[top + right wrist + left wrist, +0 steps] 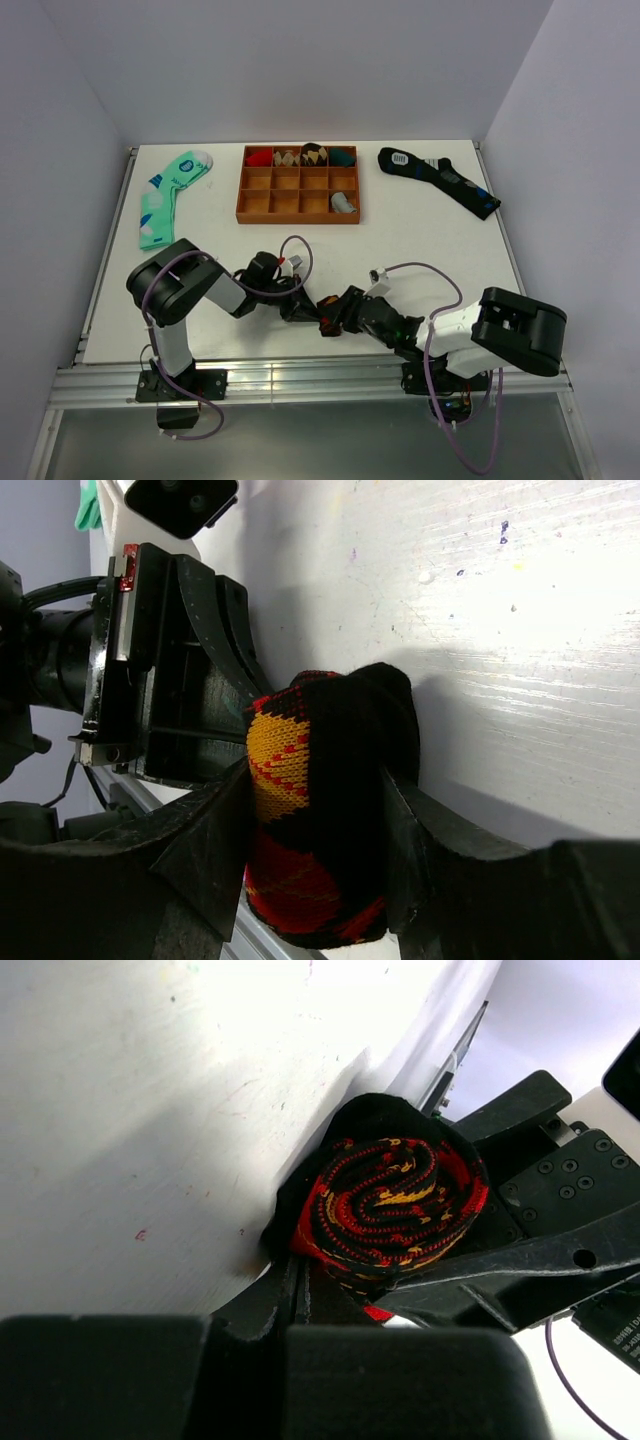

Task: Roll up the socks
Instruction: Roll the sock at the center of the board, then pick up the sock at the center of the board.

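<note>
We see the argyle sock (395, 1200) fully rolled, the right gripper (315, 815) part open around it, the left gripper's hold unclear; seemingly only the right gripper's closing and the release remain.

Both arms are folded low, the left gripper (300, 306) met tip-to-tip by the right gripper (338, 313), part open around the sock (320, 810).

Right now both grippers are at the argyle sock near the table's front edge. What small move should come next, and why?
Probably close the right gripper on the sock, then open the left gripper and back it off slightly. The argyle sock looks fully wound, a tight spiral seen end-on, and the right fingers flank it on both sides, so it should hold alone once they close, ready for the wooden tray.
</note>
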### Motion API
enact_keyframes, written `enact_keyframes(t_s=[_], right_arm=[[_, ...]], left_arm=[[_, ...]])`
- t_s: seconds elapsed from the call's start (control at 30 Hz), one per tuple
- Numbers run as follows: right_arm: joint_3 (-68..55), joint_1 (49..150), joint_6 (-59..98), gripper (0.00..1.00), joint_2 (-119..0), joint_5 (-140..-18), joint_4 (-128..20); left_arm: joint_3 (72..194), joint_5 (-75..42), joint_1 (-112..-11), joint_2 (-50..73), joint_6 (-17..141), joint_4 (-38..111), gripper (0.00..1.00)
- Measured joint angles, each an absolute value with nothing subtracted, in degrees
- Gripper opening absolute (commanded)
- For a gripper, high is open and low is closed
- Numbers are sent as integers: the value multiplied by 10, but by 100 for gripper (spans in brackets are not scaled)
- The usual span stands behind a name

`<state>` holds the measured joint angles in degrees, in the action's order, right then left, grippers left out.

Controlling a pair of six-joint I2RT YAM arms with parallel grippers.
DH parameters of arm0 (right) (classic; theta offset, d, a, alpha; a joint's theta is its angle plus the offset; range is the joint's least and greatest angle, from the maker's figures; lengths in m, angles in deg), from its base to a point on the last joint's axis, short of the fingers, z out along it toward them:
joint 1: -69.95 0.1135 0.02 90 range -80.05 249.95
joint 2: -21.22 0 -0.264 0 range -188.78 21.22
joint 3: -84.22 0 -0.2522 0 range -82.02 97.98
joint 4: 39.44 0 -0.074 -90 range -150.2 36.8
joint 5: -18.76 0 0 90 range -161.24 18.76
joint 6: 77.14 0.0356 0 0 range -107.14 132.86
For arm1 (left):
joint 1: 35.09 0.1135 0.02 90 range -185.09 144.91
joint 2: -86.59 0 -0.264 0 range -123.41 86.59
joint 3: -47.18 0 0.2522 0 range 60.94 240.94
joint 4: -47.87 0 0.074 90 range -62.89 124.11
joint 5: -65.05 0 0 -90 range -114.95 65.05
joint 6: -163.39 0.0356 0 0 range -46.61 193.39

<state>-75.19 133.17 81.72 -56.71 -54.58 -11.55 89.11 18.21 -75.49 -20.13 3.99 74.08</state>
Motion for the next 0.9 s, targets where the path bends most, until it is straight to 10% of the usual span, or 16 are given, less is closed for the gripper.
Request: enact_keyframes(t_s=[0.9], right_arm=[[-678,1332,773,52,-564,-550,-252]], left_arm=[[927,169,-740,-165,93,609,0]])
